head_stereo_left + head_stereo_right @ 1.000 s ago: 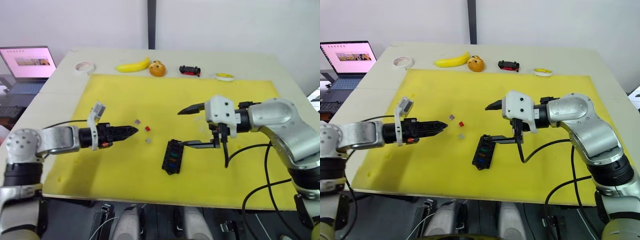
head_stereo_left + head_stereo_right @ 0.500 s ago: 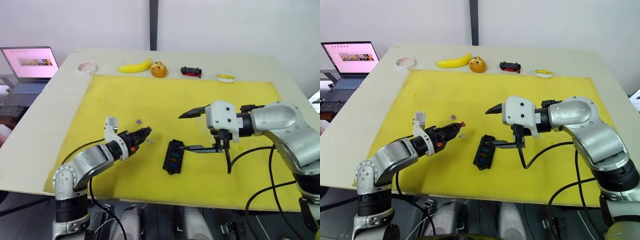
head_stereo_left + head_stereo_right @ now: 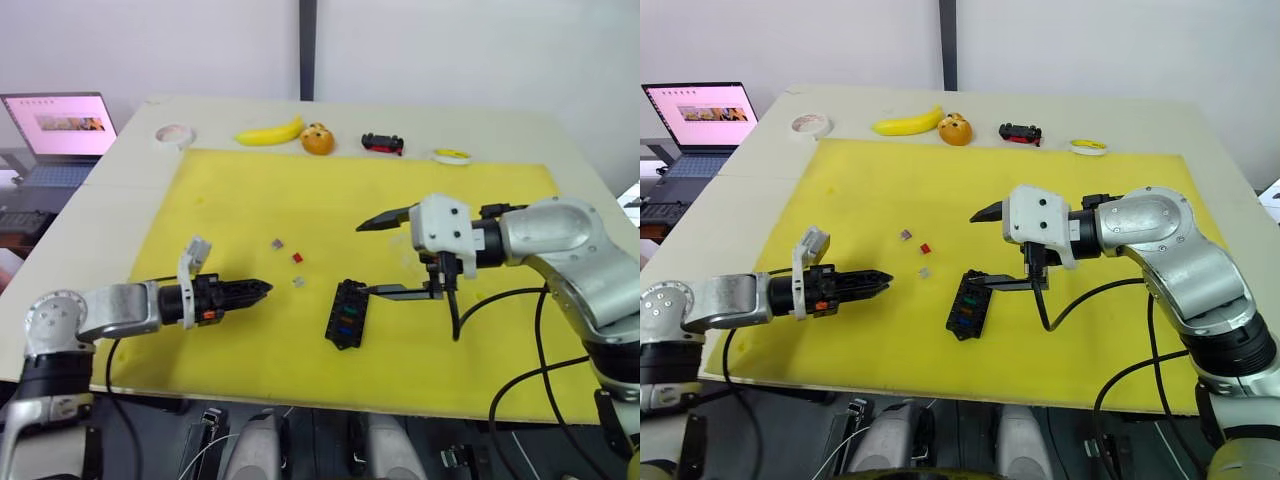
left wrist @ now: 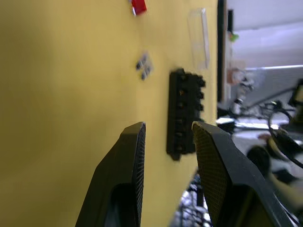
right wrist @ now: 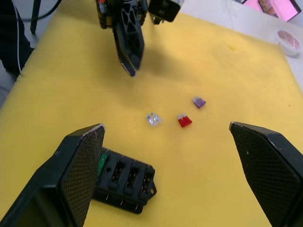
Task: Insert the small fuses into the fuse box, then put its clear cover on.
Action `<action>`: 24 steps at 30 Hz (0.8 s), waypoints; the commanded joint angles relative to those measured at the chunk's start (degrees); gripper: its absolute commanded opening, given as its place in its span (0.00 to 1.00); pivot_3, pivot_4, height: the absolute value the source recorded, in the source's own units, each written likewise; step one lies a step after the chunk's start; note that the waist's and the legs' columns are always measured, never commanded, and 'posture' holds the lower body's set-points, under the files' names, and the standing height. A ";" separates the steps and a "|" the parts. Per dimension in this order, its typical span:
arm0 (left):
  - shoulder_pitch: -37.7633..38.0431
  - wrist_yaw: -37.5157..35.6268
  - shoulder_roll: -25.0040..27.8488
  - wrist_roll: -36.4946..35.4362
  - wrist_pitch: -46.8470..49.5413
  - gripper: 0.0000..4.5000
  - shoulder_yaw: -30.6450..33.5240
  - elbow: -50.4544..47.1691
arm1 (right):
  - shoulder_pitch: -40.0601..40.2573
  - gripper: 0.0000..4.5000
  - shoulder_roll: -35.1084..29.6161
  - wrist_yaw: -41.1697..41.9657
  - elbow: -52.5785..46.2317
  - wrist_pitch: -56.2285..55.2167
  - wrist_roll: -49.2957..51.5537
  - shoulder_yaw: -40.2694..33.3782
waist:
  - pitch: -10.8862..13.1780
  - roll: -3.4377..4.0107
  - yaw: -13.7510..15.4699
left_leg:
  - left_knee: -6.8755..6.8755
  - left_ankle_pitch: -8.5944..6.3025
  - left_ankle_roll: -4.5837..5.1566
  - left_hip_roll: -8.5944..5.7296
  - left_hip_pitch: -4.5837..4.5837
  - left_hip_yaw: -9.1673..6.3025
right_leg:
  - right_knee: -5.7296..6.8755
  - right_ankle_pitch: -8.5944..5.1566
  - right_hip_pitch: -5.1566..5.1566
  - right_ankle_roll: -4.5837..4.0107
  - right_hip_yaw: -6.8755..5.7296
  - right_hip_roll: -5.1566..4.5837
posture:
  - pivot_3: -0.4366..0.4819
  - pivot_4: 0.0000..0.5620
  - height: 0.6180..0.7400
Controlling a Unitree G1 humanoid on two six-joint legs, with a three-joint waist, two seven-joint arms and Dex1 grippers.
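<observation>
Fuse box betw. both jaws, untouched.

— Far edge, beyond both claws?
— Tape roll, banana, orange toy, toy car, yellow ring.
— Elsewhere?
— Laptop, open, well outside the left claw.

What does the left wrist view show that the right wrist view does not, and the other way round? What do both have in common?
The left wrist view adds the clear cover, lying on the yellow mat beyond the fuse box.
The right wrist view adds a purple fuse, a green fuse seated in the box, a tape roll and the wide-open right gripper.
Both share the fuse box, the loose red fuse, the pale fuse and the left gripper.
</observation>
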 commanded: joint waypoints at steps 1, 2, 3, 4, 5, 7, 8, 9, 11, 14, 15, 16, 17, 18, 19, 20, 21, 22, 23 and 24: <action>-3.72 -4.14 1.25 -1.05 1.32 0.37 -3.24 3.17 | -0.18 1.00 0.08 -0.79 -1.72 -0.05 0.29 -1.13 | 0.00 0.00 0.00 | 0.00 0.01 -0.01 0.00 -0.01 0.01 | -0.01 0.00 0.00 0.00 0.00 -0.03 | 0.48 0.27 0.98; -4.47 -4.26 1.19 -1.05 1.19 0.37 -4.01 3.97 | -0.09 1.00 0.04 -0.89 -1.87 0.06 0.30 -1.20 | 0.00 0.00 -0.06 | 0.00 0.02 -0.03 0.01 -0.01 0.00 | -0.01 0.00 0.00 0.00 0.01 -0.05 | 0.48 0.27 0.98; -4.91 -3.81 0.84 -1.05 0.75 0.37 -4.56 4.44 | -0.01 1.00 0.04 -1.07 -2.02 0.27 0.37 -1.27 | 0.00 0.00 -0.11 | 0.00 0.05 -0.09 0.02 -0.01 0.00 | -0.01 0.00 0.00 0.01 0.01 -0.06 | 0.48 0.27 0.98; -5.25 -3.66 0.60 -1.05 0.52 0.37 -5.02 4.86 | 0.07 1.00 0.02 -1.24 -2.16 0.47 0.45 -1.33 | 0.00 0.00 -0.16 | 0.00 0.08 -0.15 0.03 -0.01 0.00 | -0.01 0.00 0.00 0.01 0.01 -0.06 | 0.48 0.27 0.98; -5.25 -3.00 0.07 -1.05 -0.11 0.37 -5.16 4.71 | 0.20 1.00 -0.05 -1.35 -2.40 0.62 0.54 -1.38 | 0.00 0.00 -0.18 | 0.00 0.11 -0.19 0.07 -0.01 0.00 | 0.00 0.01 -0.01 0.01 0.01 -0.06 | 0.48 0.27 0.98; -5.02 -0.92 -0.81 -1.05 -1.37 0.37 -5.51 4.51 | 0.32 1.00 -0.17 -1.47 -2.67 0.81 0.68 -1.44 | 0.00 0.00 -0.24 | -0.01 0.12 -0.21 0.15 0.00 0.00 | 0.01 0.01 -0.03 0.01 0.02 -0.06 | 0.48 0.27 0.98; -4.85 -0.24 -1.33 -1.05 -1.77 0.37 -5.58 4.36 | 0.32 1.00 -0.17 -1.55 -2.74 0.90 0.71 -1.44 | 0.00 0.00 -0.24 | -0.01 0.12 -0.21 0.18 -0.01 0.00 | 0.01 0.01 -0.03 0.01 0.02 -0.06 | 0.48 0.27 0.98; -4.62 0.52 -1.82 -1.05 -2.22 0.37 -5.58 3.95 | 0.31 1.00 -0.18 -1.58 -2.76 0.95 0.72 -1.46 | 0.00 0.00 -0.25 | -0.01 0.12 -0.21 0.19 0.00 -0.01 | 0.01 0.01 -0.03 0.01 0.02 -0.06 | 0.48 0.27 0.98; -3.73 3.82 -3.55 -1.05 -4.27 0.37 -4.78 2.47 | 0.35 1.00 -0.17 -1.61 -2.88 1.11 0.75 -1.51 | 0.00 0.00 -0.21 | -0.01 0.11 -0.21 0.20 0.00 0.00 | 0.01 0.01 -0.03 0.01 0.02 -0.06 | 0.48 0.27 0.98; -2.60 7.84 -6.75 -1.05 -6.99 0.37 -2.35 0.38 | 0.52 1.00 -0.27 -1.56 -3.17 1.25 0.81 -1.55 | 0.00 0.00 -0.08 | -0.01 0.11 -0.20 0.19 -0.01 -0.01 | 0.01 0.01 -0.03 0.01 0.03 -0.13 | 0.48 0.27 0.98; -2.20 9.30 -7.72 -1.05 -7.82 0.37 -1.61 -0.37 | 0.54 1.00 -0.29 -1.54 -3.19 1.24 0.77 -1.54 | 0.00 0.00 -0.08 | 0.00 0.12 -0.21 0.18 -0.01 -0.01 | 0.01 0.01 -0.03 0.01 0.03 -0.14 | 0.48 0.27 0.98; -1.90 10.44 -8.52 -1.05 -8.25 0.37 -1.06 -0.86 | 0.56 1.00 -0.30 -1.51 -3.19 1.23 0.75 -1.54 | 0.00 0.00 -0.08 | -0.01 0.12 -0.21 0.18 -0.01 0.00 | 0.01 0.01 -0.03 0.01 0.03 -0.15 | 0.48 0.27 0.98; -1.59 11.27 -9.19 -1.05 -8.52 0.37 -0.58 -1.36 | 0.53 1.00 -0.28 -1.47 -3.18 1.22 0.72 -1.49 | 0.00 0.00 -0.08 | -0.01 0.11 -0.20 0.18 -0.01 -0.01 | 0.00 0.01 -0.03 0.01 0.03 -0.15 | 0.48 0.27 0.98; -1.33 12.08 -9.82 -1.05 -8.82 0.37 -0.15 -1.80 | 0.44 1.00 -0.27 -1.41 -3.09 1.16 0.64 -1.40 | 0.00 0.00 -0.10 | 0.00 0.11 -0.20 0.18 -0.01 -0.01 | 0.01 0.01 -0.03 0.01 0.03 -0.15 | 0.48 0.27 0.98; -1.05 13.08 -10.29 -1.05 -9.15 0.31 0.14 -2.03 | 0.35 1.00 -0.25 -1.35 -2.97 1.05 0.51 -1.28 | 0.00 0.00 -0.13 | 0.00 0.11 -0.20 0.18 -0.01 -0.01 | 0.01 0.01 -0.03 0.00 0.03 -0.15 | 0.48 0.27 0.98; -0.83 13.94 -10.69 -1.05 -9.38 0.25 0.45 -2.23 | 0.29 1.00 -0.24 -1.31 -2.88 0.96 0.42 -1.20 | 0.00 0.00 -0.13 | -0.01 0.11 -0.20 0.18 -0.01 0.00 | 0.01 0.01 -0.03 0.01 0.03 -0.14 | 0.48 0.27 0.98; -0.72 14.62 -11.09 -1.05 -9.54 0.20 0.81 -2.16 | 0.20 1.00 -0.24 -1.24 -2.77 0.86 0.31 -1.11 | 0.00 0.00 -0.13 | 0.00 0.11 -0.19 0.18 -0.01 0.00 | 0.01 0.01 -0.03 0.01 0.03 -0.14 | 0.48 0.27 0.98; -0.57 15.43 -11.58 -1.05 -9.79 0.20 1.23 -2.09 | 0.13 1.00 -0.25 -1.20 -2.71 0.82 0.24 -1.06 | 0.00 0.00 -0.12 | 0.00 0.11 -0.19 0.18 -0.01 0.00 | 0.01 0.01 -0.03 0.01 0.03 -0.14 | 0.48 0.27 0.98; -0.46 16.03 -12.10 -1.05 -9.81 0.20 1.63 -1.91 | 0.11 1.00 -0.27 -1.17 -2.70 0.82 0.22 -1.05 | 0.00 0.00 -0.12 | -0.01 0.11 -0.19 0.18 -0.01 0.00 | 0.01 0.01 -0.03 0.01 0.03 -0.14 | 0.48 0.27 0.98; -0.38 16.57 -12.55 -1.05 -9.79 0.20 2.00 -1.81 | 0.10 1.00 -0.27 -1.14 -2.70 0.82 0.21 -1.05 | 0.00 0.00 -0.13 | -0.01 0.10 -0.19 0.18 -0.01 0.00 | 0.01 0.01 -0.03 0.01 0.03 -0.13 | 0.48 0.27 0.98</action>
